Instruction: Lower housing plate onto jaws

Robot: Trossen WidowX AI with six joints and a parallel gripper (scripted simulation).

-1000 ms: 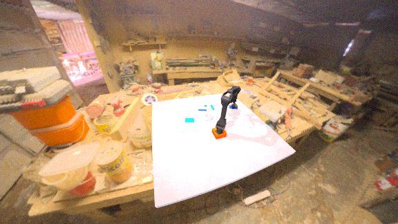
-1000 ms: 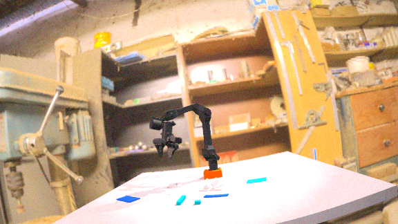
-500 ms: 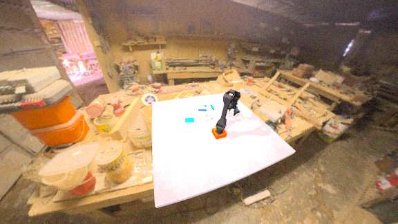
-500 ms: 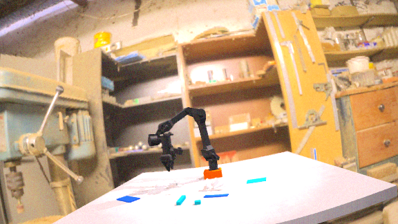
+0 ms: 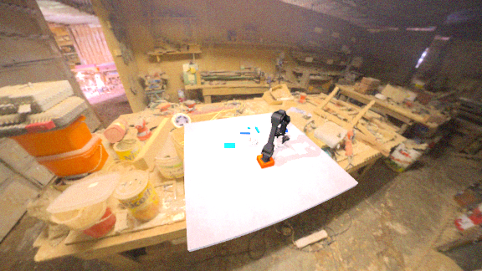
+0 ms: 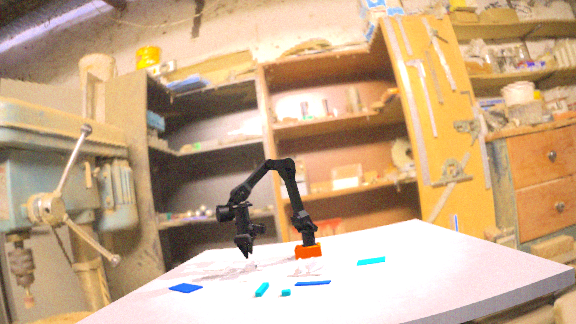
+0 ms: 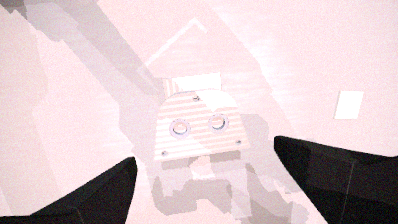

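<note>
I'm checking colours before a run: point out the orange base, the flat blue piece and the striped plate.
Orange base (image 5: 265, 164) (image 6: 308, 251): top, exterior; block's side.
Blue piece (image 6: 185, 288): exterior; upper face.
Striped plate (image 7: 199, 137): wrist; face.

On the table lie three cyan pieces (image 5: 229, 145) (image 6: 371, 261) and two blue ones (image 5: 245, 133) (image 6: 186, 287).

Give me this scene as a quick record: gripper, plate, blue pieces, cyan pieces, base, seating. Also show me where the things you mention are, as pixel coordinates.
gripper: open (image 5: 286, 140) (image 6: 245, 255) (image 7: 205, 149), nothing held
plate: white plate (image 7: 200, 140), two round holes, ungripped
blue pieces: square (image 5: 287, 130) (image 6: 185, 288), strip (image 5: 245, 133) (image 6: 313, 283)
cyan pieces: bar (image 5: 257, 130) (image 6: 262, 289), small block (image 5: 248, 128) (image 6: 286, 292), rectangle (image 5: 229, 145) (image 6: 371, 261)
base: orange (image 5: 265, 163) (image 6: 308, 251), on the white table (image 5: 226, 201) (image 6: 450, 270)
seating: cannot tell whether closed on jaw stubs
</note>
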